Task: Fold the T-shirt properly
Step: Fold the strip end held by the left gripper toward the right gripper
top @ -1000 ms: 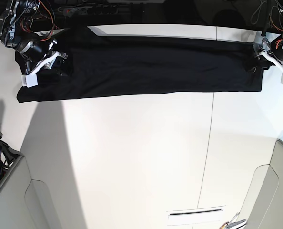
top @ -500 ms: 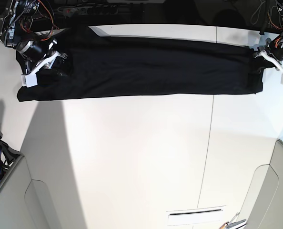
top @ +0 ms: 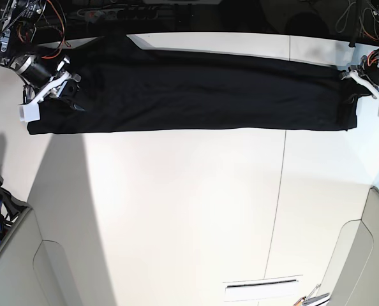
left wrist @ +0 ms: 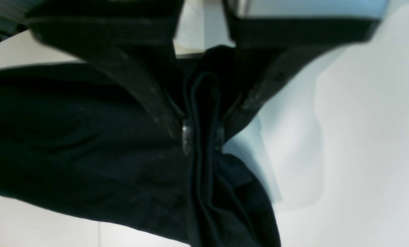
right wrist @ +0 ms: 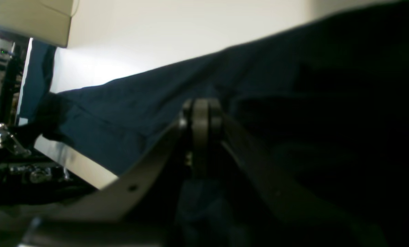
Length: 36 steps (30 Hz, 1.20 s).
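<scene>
Base view: T-shirt (top: 196, 89) lies as a long black band across the far side of the white table (top: 189, 210), an arm at each end. Only the wrist views show the grips up close. Left gripper (left wrist: 201, 137): jaws nearly closed, pinching a bunched fold of cloth at the band's end. Right gripper (right wrist: 201, 116): jaws shut together over the dark fabric; cloth between them, cannot tell. Left wrist view blurred.
</scene>
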{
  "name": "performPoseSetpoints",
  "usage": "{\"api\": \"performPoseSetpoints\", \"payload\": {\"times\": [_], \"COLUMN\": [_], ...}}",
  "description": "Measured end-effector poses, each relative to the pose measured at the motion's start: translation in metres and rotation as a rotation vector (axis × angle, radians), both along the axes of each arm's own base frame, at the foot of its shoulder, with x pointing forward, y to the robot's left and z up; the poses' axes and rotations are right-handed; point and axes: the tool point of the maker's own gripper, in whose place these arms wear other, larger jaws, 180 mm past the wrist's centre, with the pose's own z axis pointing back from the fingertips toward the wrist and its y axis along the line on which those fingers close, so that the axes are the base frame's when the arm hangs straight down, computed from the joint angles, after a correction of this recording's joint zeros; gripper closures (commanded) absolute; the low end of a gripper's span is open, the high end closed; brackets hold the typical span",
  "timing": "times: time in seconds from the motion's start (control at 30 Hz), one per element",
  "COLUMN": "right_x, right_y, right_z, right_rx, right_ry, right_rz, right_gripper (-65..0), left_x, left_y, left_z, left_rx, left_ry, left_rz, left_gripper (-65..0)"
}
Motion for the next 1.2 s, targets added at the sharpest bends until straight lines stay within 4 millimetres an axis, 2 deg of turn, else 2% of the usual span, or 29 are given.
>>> {"api": "performPoseSetpoints", "payload": {"times": [0.13, 0.3, 0.47, 0.6, 0.7, 0.87, 1.0, 1.1, 1.13, 1.2], "right_x": [0.003, 0.007, 0.007, 0.007, 0.007, 0.006, 0.002, -0.001, -0.002, -0.004], "right_y": [-0.001, -0.01, -0.018, -0.024, -0.026, -0.035, -0.059, -0.077, -0.081, -0.089], "right_z": [0.009, 0.026, 0.03, 0.03, 0.031, 0.031, 0.035, 0.039, 0.039, 0.038], "right_rx": [-0.02, -0.055, -0.068, -0.074, -0.077, -0.087, -0.114, -0.137, -0.146, -0.182], "right_ry": [-0.028, -0.079, -0.088, -0.089, -0.09, -0.091, -0.098, -0.102, -0.102, -0.087], "right_rz": [0.004, -0.012, -0.035, -0.051, -0.058, -0.086, -0.158, -0.208, -0.217, -0.223], "right_gripper": [0.0, 0.0, -2.5, -2.7, -5.5, -14.1, -14.6, -16.5, -19.1, -25.9], "left_x": [0.008, 0.017, 0.028, 0.035, 0.032, 0.019, 0.007, 0.004, 0.006, 0.011], "left_y": [0.006, 0.002, -0.012, -0.064, -0.114, -0.2, -0.26, -0.291, -0.295, -0.298], "left_z": [0.01, 0.029, 0.062, 0.105, 0.117, 0.093, 0.076, 0.07, 0.065, 0.053], "left_rx": [0.086, 0.174, 0.223, 0.174, 0.131, 0.002, -0.028, -0.044, -0.058, -0.078], "left_ry": [-0.014, -0.049, -0.088, -0.202, -0.265, -0.233, -0.223, -0.231, -0.222, -0.188], "left_rz": [-0.005, -0.052, -0.07, -0.207, -0.319, -0.49, -0.598, -0.644, -0.625, -0.591], "left_gripper": [0.0, 0.0, 0.0, 0.0, 0.0, 0.0, 0.0, -0.2, -3.4, -5.7]}}
